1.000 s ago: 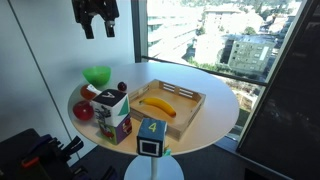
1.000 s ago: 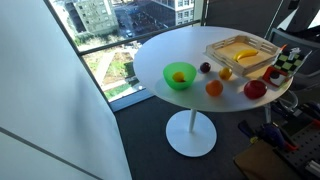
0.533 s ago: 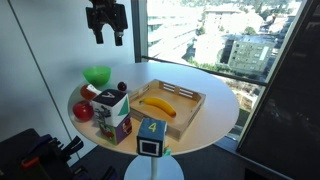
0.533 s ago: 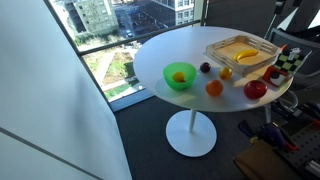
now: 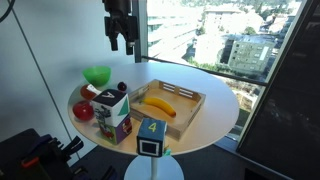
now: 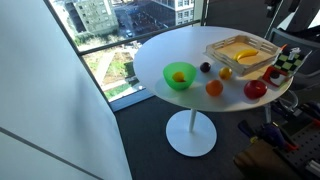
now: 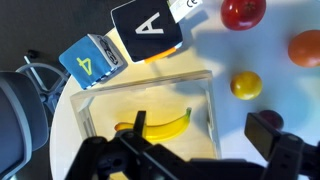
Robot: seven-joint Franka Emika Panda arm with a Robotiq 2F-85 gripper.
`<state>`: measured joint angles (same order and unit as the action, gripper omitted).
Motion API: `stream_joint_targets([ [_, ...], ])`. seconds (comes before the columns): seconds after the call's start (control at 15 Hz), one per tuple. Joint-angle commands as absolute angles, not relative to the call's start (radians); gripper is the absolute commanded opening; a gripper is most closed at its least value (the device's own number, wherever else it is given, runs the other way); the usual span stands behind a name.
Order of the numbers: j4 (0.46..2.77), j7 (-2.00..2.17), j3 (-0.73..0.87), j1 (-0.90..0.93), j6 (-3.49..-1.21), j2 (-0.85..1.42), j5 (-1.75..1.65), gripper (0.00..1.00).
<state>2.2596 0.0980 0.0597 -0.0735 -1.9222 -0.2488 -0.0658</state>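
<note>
Closest in an exterior view stands a blue and green cube with a number 4 on it, at the edge of the round white bench. Just behind it is a stack of two cubes with many colours, and a round red apple sits next to that. Next comes a flat wooden tray. A yellow curved banana lies inside the tray. Farther back are a small dark plum and a bright green bowl. High above them hangs the black gripper. Its two fingers are spread apart and hold nothing. It is well above the tray and touches no thing.

The banana looks light and soft. I think a hard squeeze would bruise it. Its skin is smooth, so it could slip. The thick middle looks like the best place to take hold, with the fingers across the short way.

The wrist view looks straight down into the tray and shows the whole banana, and a big letter A on the top of the stack. An exterior view shows a yellow fruit inside the green bowl, which the others hide. It also shows a small yellow fruit beside the tray.
</note>
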Motion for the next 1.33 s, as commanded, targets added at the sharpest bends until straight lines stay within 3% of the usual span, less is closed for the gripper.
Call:
stream_joint_targets([
  [0.0, 2.221, 0.168, 0.069, -0.094, -1.955, -0.182, -0.048, 1.00],
  [0.47, 2.224, 0.219, 0.090, -0.115, -2.063, -0.110, -0.050, 1.00],
  [1.27, 2.244, 0.212, 0.091, -0.111, -2.063, -0.105, -0.065, 1.00],
])
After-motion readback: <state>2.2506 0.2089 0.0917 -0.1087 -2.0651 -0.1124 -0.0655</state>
